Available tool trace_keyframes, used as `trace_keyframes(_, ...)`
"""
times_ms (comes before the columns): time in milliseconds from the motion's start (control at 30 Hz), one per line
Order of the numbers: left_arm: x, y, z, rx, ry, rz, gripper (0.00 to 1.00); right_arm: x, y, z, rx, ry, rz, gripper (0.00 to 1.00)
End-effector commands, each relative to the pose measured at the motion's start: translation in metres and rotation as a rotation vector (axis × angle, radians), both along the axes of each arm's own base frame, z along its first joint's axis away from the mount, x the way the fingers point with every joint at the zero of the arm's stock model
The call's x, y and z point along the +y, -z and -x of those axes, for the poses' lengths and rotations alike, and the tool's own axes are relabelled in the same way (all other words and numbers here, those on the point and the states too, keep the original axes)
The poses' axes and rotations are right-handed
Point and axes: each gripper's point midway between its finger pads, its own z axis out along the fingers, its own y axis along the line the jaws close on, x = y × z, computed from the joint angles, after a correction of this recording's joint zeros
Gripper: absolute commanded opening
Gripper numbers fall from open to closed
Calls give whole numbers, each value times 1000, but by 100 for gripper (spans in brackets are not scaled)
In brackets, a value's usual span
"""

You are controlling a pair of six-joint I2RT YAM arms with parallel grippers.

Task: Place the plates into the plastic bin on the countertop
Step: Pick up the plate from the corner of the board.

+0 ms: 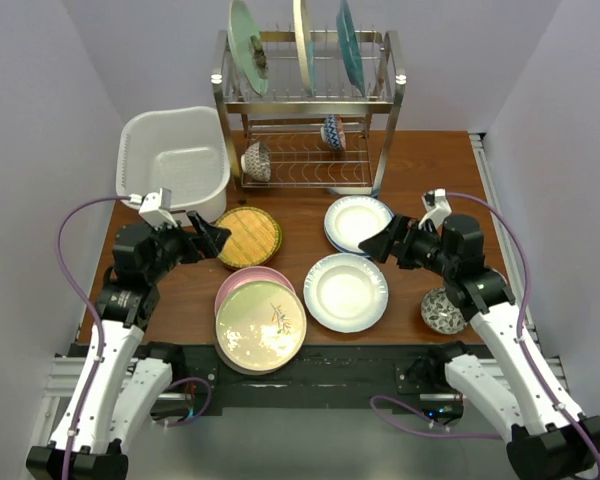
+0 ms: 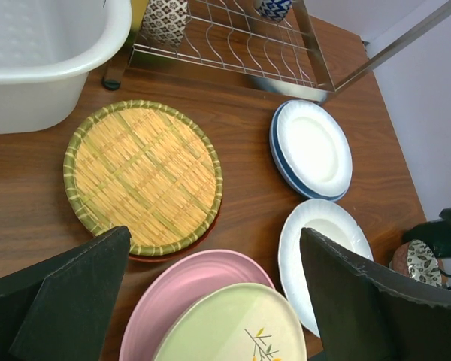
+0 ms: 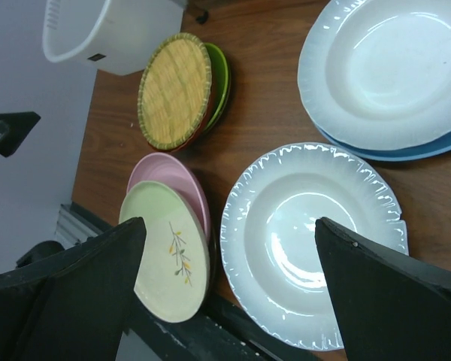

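Observation:
The white plastic bin [image 1: 175, 165] stands at the back left of the countertop [image 1: 420, 170]. A woven yellow plate [image 1: 248, 236] lies on a lime green one [image 3: 221, 83]. A cream floral plate [image 1: 260, 325] lies on a pink plate [image 1: 242, 283] at the front. A white plate [image 1: 346, 292] lies at the centre, and another white plate on a blue one [image 1: 358, 222] lies behind it. My left gripper [image 1: 212, 240] is open and empty beside the woven plate. My right gripper [image 1: 378, 245] is open and empty over the white plates.
A two-tier metal wire rack [image 1: 310, 110] stands at the back, with three plates upright on top and two patterned bowls [image 1: 257, 160] on the lower tier. Another patterned bowl [image 1: 443, 312] sits at the front right, below my right arm.

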Motion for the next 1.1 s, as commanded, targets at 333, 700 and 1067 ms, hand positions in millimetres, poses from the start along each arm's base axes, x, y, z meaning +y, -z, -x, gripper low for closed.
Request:
trace_keyframes(333,-3,15,10,138,39,-21,100,73,14,30,86,-293,-1,98)
trace_keyframes(700,-7,40,35,262,98,-33,100,122,40,58,160,-419,2,91)
trace_keyframes(1067,7,72,48,341,9,-57,100,133,45,68,177,-465,9,89)
